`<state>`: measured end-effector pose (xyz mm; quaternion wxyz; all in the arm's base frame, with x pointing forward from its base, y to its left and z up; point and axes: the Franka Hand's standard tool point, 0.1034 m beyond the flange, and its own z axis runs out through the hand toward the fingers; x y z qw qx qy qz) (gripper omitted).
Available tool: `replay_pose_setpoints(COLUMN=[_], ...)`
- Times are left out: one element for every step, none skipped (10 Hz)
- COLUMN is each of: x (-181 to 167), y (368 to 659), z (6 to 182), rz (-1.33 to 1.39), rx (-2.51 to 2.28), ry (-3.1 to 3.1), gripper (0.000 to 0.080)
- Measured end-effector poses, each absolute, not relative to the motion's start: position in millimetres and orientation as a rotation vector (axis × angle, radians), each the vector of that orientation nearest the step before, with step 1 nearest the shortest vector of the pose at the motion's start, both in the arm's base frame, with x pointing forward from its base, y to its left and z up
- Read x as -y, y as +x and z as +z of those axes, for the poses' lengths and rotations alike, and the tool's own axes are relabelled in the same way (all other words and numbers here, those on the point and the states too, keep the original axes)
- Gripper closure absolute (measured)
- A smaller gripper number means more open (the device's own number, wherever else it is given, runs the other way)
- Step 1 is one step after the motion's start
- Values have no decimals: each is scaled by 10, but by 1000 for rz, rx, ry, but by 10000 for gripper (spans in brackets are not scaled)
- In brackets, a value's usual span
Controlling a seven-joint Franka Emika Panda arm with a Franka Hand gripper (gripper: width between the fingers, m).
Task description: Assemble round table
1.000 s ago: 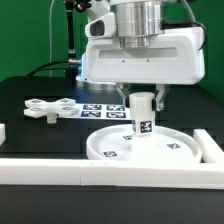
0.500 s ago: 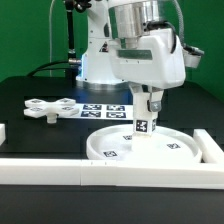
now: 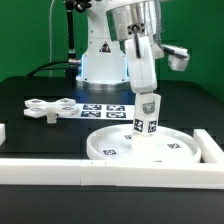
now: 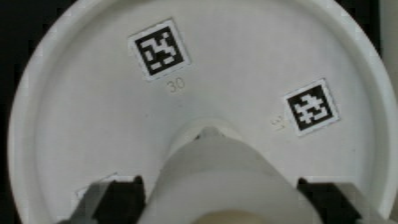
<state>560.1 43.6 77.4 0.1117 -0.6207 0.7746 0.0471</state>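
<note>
The large rimmed round disc (image 3: 143,150) lies flat on the table near the front. The short cylindrical leg (image 3: 146,118) stands upright at the disc's middle, tags on its side. My gripper (image 3: 149,97) is shut on the leg's upper end, wrist turned. In the wrist view the leg (image 4: 228,175) fills the space between the two dark fingers (image 4: 118,195), with the disc (image 4: 196,90) and its two tags beyond. The cross-shaped lobed base (image 3: 48,108) lies on the black table at the exterior view's left.
The marker board (image 3: 104,109) lies behind the disc. White border rails run along the front (image 3: 100,172) and at the exterior view's right (image 3: 210,146). A short white rail end (image 3: 3,132) sits at the exterior view's left.
The wrist has rotated while the fingers stay on the leg; the gripper body has turned from broadside to edge-on. The leg's tags have turned with it. The disc and base have not moved.
</note>
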Motion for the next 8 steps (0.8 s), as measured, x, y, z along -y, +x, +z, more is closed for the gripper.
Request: replay_pose_setpoints(x=[-439,-442,-451,-444,-445,-445,-445,-445], y=[5599,5597,5620,5642,5633,5633,5633,5633], z=[771,772,799,811,801,802,801,801], rz=[137,134,142,121,113,101,86,75], rx=[-2263,-2217,-2128,-2026,-1954,-1875,-1771,-1694], ry=[-1836,-1894,-2010,-2105,-2170,-2237,-2317,-2372], gripper=[385,208,208,162,153,153,151,151])
